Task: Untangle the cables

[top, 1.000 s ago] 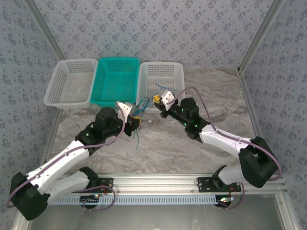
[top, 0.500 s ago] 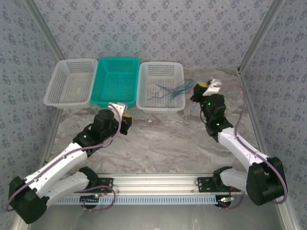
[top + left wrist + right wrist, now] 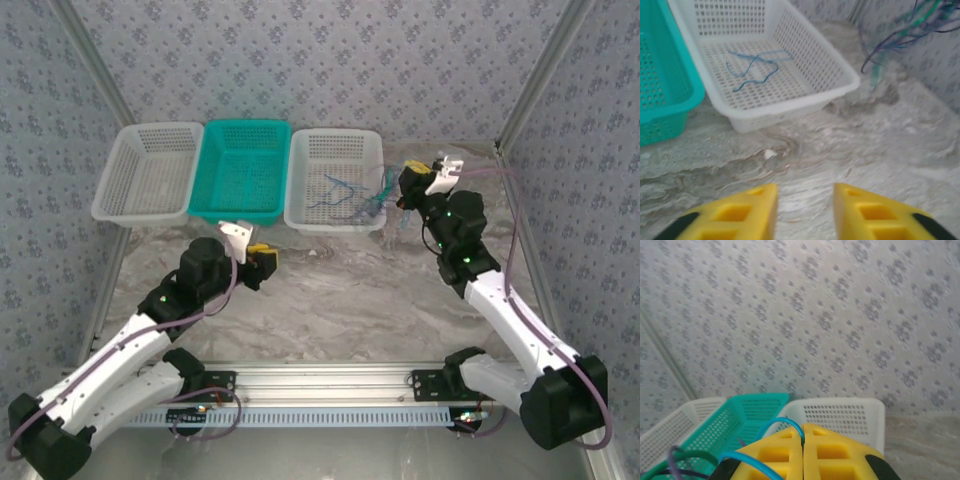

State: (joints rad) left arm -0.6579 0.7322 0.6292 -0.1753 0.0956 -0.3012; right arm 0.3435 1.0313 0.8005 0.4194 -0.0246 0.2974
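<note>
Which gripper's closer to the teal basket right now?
Left. The left gripper sits just in front of the teal basket, by its near right corner; the right gripper is to the right of the right-hand white basket.

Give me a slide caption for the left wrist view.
Left gripper open, facing a white basket holding two blue cables; other cables dangle beyond its right corner.

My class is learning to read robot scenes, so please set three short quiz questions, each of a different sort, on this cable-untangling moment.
1. True or false: the left gripper grips a cable.
2. The loose blue cables lie: A) in the right-hand white basket; B) in the teal basket; C) on the table.
3. What does the shut right gripper hold?
Key: 1 false: open, empty. 2 A. 3 the cable bundle.
</note>
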